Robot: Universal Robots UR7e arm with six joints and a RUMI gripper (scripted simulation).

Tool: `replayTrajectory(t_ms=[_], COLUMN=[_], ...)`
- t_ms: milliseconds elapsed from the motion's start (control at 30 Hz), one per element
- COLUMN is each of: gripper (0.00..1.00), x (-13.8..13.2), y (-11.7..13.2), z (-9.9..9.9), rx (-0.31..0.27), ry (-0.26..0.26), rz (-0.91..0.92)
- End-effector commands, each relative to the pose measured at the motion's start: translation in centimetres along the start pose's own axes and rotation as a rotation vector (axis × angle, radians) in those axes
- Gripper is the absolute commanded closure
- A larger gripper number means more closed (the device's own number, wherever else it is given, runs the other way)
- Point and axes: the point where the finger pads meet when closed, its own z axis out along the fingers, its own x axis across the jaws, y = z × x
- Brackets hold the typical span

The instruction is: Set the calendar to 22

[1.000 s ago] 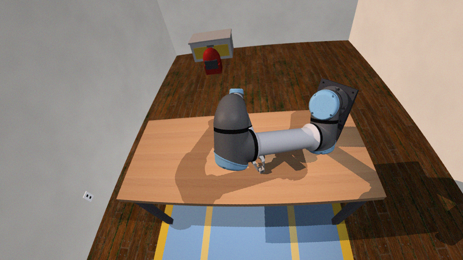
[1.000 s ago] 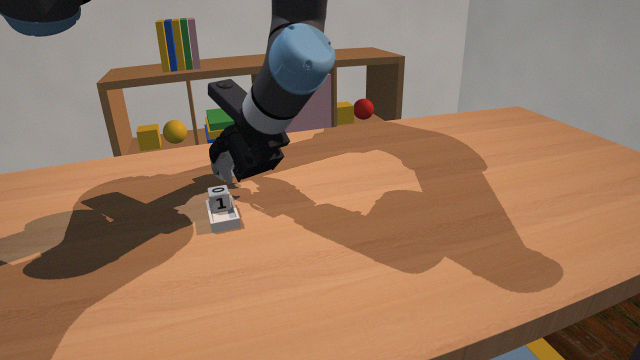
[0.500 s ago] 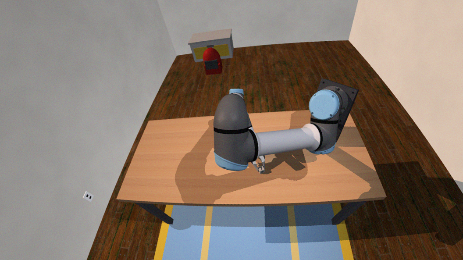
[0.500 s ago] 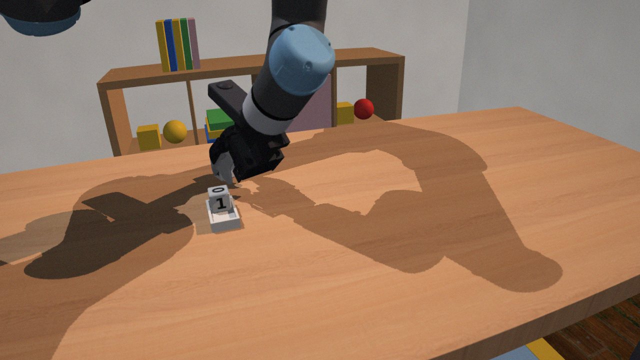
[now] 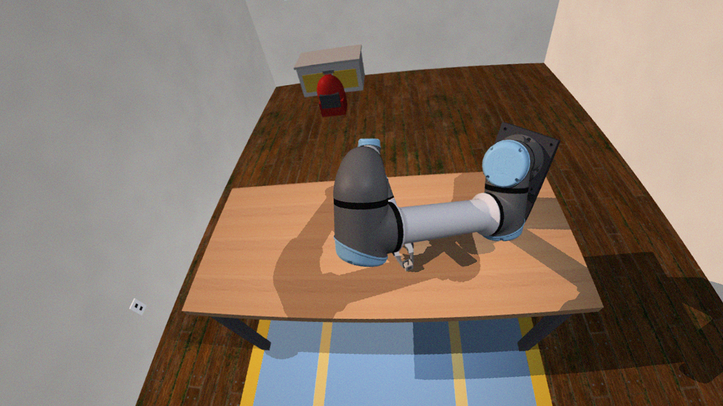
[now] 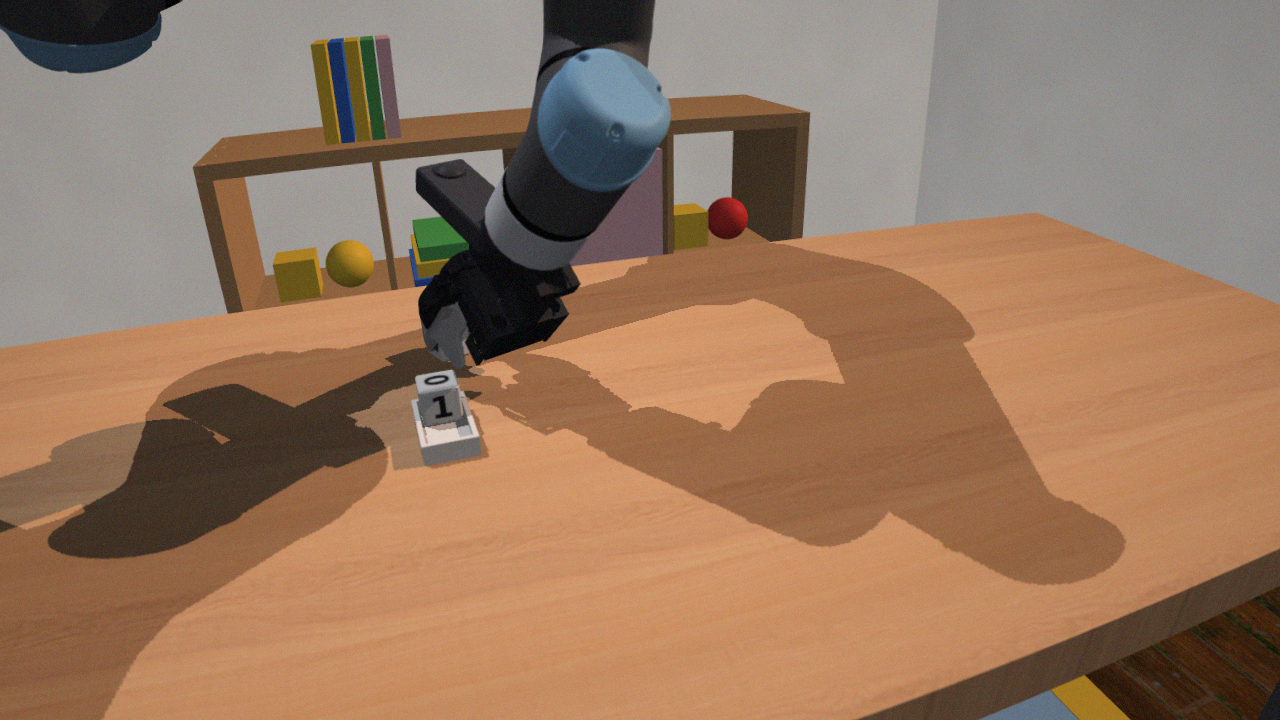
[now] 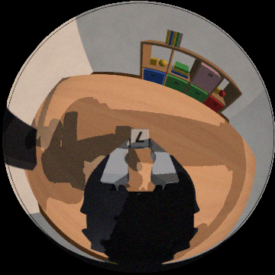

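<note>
The white tray point(image 6: 452, 448) stands on the table in the exterior view; the arm hides it in the top view. One white cube point(image 6: 439, 402) sits in the tray's far end, with 0 on top and 1 on the side facing this camera. The tray's near end holds no cube. My gripper point(image 5: 407, 263) point(image 6: 453, 354) point(image 7: 139, 138) is shut on the other white cube point(image 7: 140, 136), just behind and above the tray in the exterior view. A dark mark like a 7 shows on the held cube in the wrist view. No month name is visible.
The wooden table point(image 5: 268, 225) point(image 6: 805, 626) carries broad arm shadows. My arm point(image 5: 446, 219) point(image 6: 572, 170) reaches over it from the base side. A shelf point(image 6: 742, 107) point(image 7: 142, 57) with books, boxes and balls stands beyond the table's far edge.
</note>
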Motion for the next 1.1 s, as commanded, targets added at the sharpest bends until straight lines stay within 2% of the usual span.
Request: replayTrajectory(t_ms=[0,900,933,1067], gripper=[0.89,0.89,0.85,0.82], x=[0.02,0.02,0.02,0.02], y=[0.00,0.00,0.00,0.00], z=[-0.03,-0.03,-0.03,-0.03], rx=[0.000,0.000,0.000,0.000], ry=[0.000,0.000,0.000,0.000], rz=[0.000,0.000,0.000,0.000])
